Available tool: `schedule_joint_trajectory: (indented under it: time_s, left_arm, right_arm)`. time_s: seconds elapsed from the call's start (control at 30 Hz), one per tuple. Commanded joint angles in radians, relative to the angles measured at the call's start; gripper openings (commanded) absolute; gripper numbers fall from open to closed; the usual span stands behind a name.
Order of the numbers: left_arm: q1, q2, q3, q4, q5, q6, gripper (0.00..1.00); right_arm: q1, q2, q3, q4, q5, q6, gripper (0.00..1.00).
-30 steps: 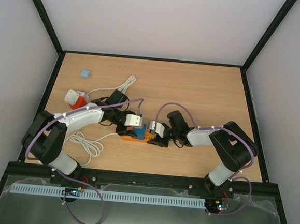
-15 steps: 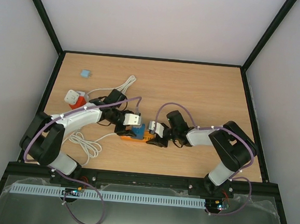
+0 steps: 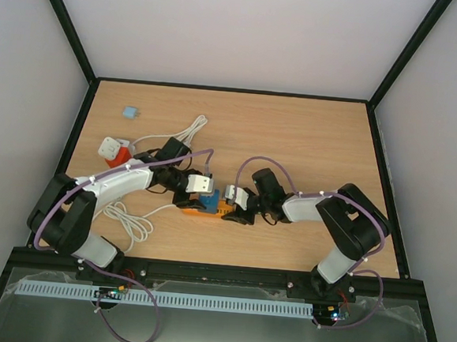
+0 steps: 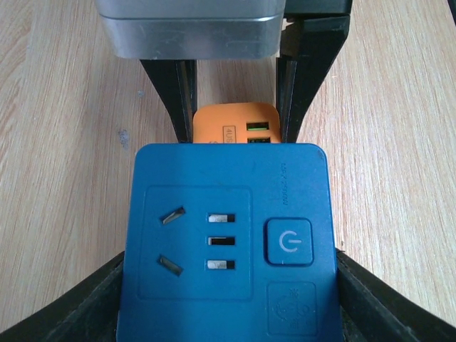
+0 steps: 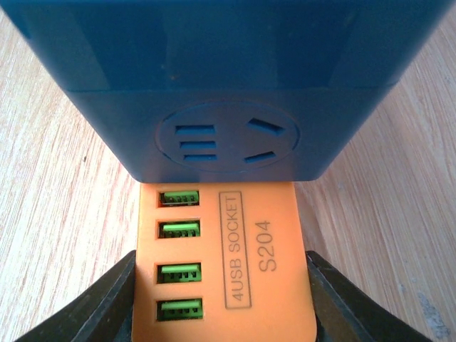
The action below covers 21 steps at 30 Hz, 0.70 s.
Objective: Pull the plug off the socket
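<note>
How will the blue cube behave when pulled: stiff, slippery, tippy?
The blue cube looks like hard moulded plastic, so probably stiff. Its smooth sides might slip in the left pincer. Seated flush on the orange socket, it may release with a jerk.

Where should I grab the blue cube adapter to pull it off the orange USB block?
Take the blue cube adapter by its two flat, parallel side walls, coming from the end opposite the orange USB block, as the left claw sits. That should line the pull with the joint, while the right claw pinches the block's sides.
</note>
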Motion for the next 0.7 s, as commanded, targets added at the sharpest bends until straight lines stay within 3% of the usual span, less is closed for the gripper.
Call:
schedule_joint_trajectory:
  time_s: [0.0, 0.27, 0.67]
  left_arm:
    - [-0.002, -0.027, -0.037, 0.019, 0.075, 0.018, 0.35]
    - [-0.006, 0.022, -0.057, 0.069, 0.078, 0.011, 0.34]
    - [-0.037, 0.037, -0.048, 0.095, 0.083, -0.018, 0.34]
  right_arm:
    - [-0.005, 0.026, 0.002, -0.022, 0.055, 0.0, 0.29]
    - [-0.005, 0.011, 0.0, -0.003, 0.03, 0.024, 0.62]
    - [0.029, 0.008, 0.028, 0.014, -0.013, 0.081, 0.61]
